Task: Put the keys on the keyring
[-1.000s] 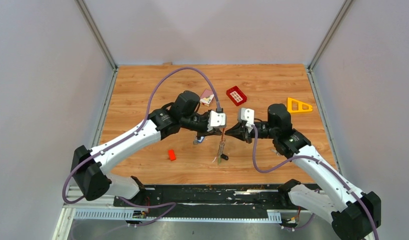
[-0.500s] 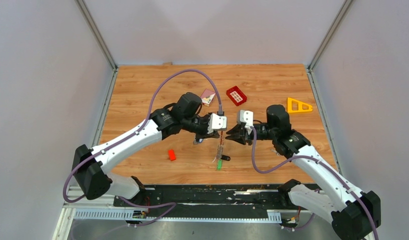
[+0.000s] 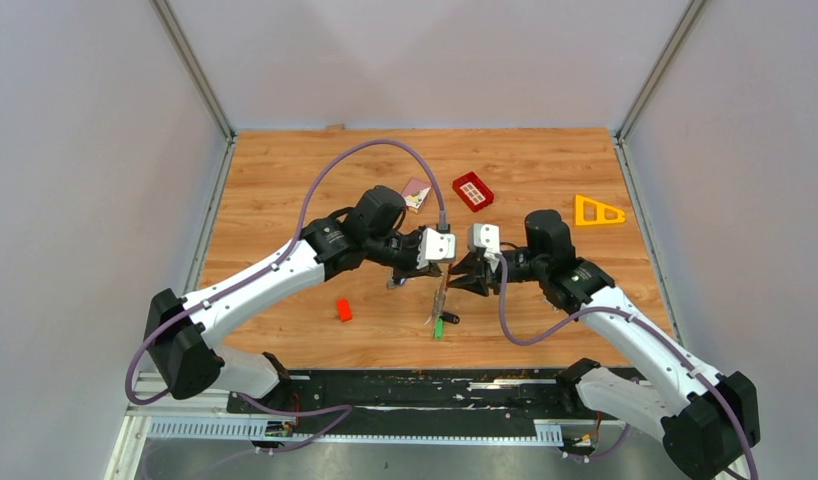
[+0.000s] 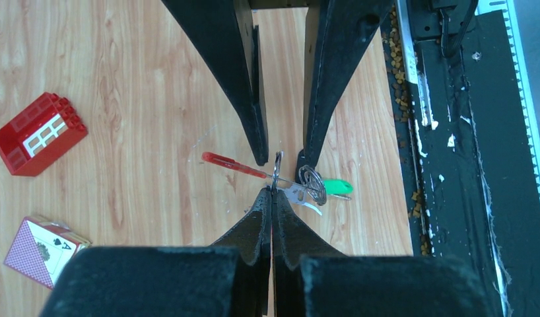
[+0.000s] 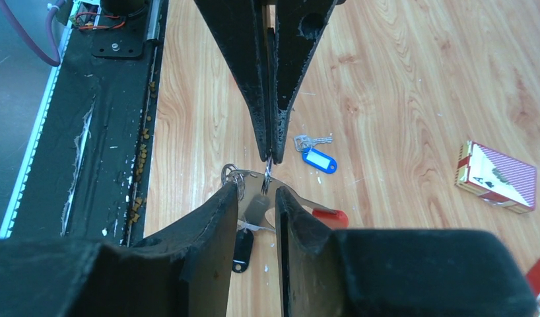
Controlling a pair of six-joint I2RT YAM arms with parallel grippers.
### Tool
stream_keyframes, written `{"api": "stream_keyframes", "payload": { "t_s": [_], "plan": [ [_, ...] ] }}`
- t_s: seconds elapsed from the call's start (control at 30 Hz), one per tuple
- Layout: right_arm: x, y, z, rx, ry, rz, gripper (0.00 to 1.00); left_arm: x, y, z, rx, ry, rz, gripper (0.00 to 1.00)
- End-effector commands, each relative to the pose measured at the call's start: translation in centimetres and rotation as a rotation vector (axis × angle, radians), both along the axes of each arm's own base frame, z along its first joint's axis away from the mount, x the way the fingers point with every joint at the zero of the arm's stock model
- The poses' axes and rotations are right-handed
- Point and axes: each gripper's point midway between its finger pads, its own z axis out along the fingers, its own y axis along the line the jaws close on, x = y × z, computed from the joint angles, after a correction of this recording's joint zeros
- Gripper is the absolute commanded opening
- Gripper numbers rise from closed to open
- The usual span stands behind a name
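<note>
Above the desk (image 3: 285, 180), left fingers (image 4: 257, 224) clamp the keyring (image 4: 276, 175), right fingers (image 4: 234, 79) apart astride it; these should close squarely, without twisting.

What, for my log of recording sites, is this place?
Likely a robot test cell: a light wooden tabletop walled by plain grey panels on aluminium corner posts, with white-and-black left arm and right arm bolted at its near edge.
</note>
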Motion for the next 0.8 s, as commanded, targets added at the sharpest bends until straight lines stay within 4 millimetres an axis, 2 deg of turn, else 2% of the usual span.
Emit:
{"api": "stream_keyframes", "payload": {
  "t_s": [0.0, 0.43, 0.6, 0.67, 0.77],
  "plan": [
    [0.5, 0.9, 2.2, 0.046, -0.035, 0.015, 0.27, 0.3, -1.1, 1.9, -0.066, -0.034, -0.001, 0.00],
    [1.1, 1.1, 2.8, 0.055, -0.032, -0.015, 0.16, 0.0, -1.2, 0.9, -0.050, -0.027, -0.010, 0.00],
    [1.4, 1.1, 2.6, 0.049, -0.028, -0.030, 0.08, -0.1, -1.2, 0.8, -0.047, -0.027, -0.012, 0.00],
    [1.5, 1.1, 2.6, 0.048, -0.031, -0.035, 0.01, -0.1, -1.2, 0.7, -0.045, -0.026, -0.013, 0.00],
    [1.7, 1.0, 2.4, 0.041, -0.039, -0.044, 0.00, -0.2, -1.2, 0.6, -0.043, -0.022, -0.015, 0.00]
  ]
}}
